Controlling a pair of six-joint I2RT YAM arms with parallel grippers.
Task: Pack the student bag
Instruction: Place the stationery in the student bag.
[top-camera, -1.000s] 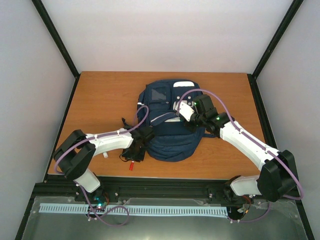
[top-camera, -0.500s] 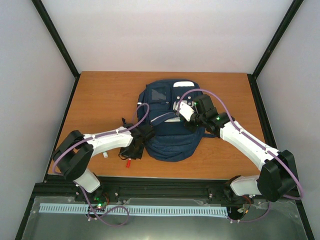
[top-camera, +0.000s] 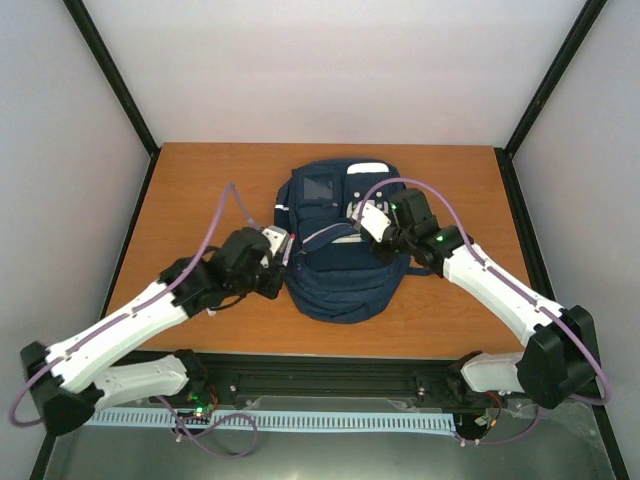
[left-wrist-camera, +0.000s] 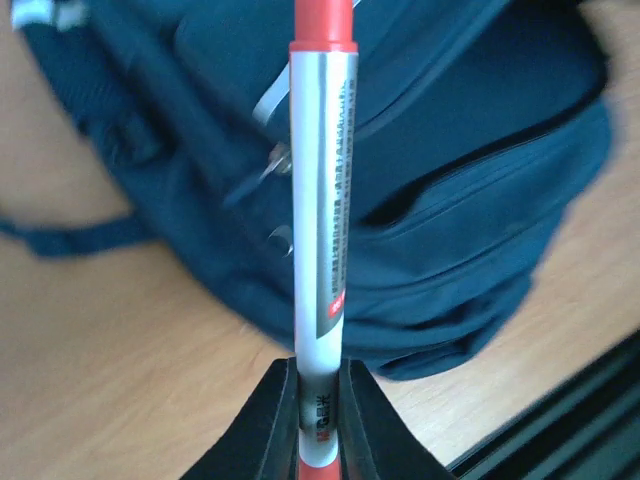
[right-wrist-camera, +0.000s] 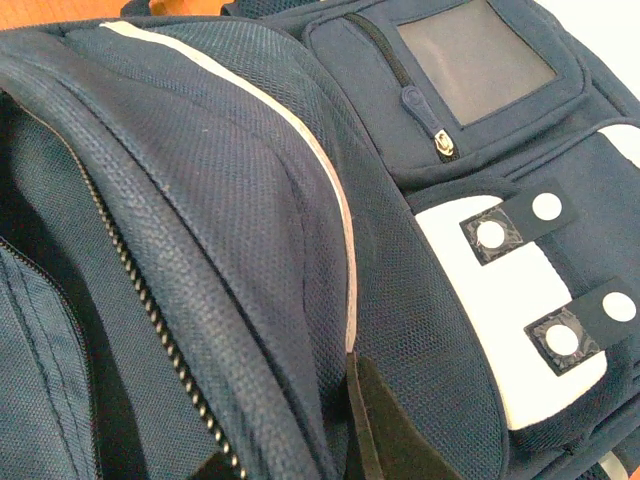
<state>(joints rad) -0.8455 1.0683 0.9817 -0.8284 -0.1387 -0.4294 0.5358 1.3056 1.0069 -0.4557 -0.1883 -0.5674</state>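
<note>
A red-and-silver pen (left-wrist-camera: 322, 200) above the brown wooden table (top-camera: 200, 200), left of centre; pale walls (top-camera: 330, 70), black posts (top-camera: 112, 75).

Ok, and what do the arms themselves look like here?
Both arms are alike: white shell links, as on the left arm and right arm, joined by chunky black joint housings. A purple cable loops along each. Small green lights glow near the right arm's wrist. The left gripper has black fingers.
</note>
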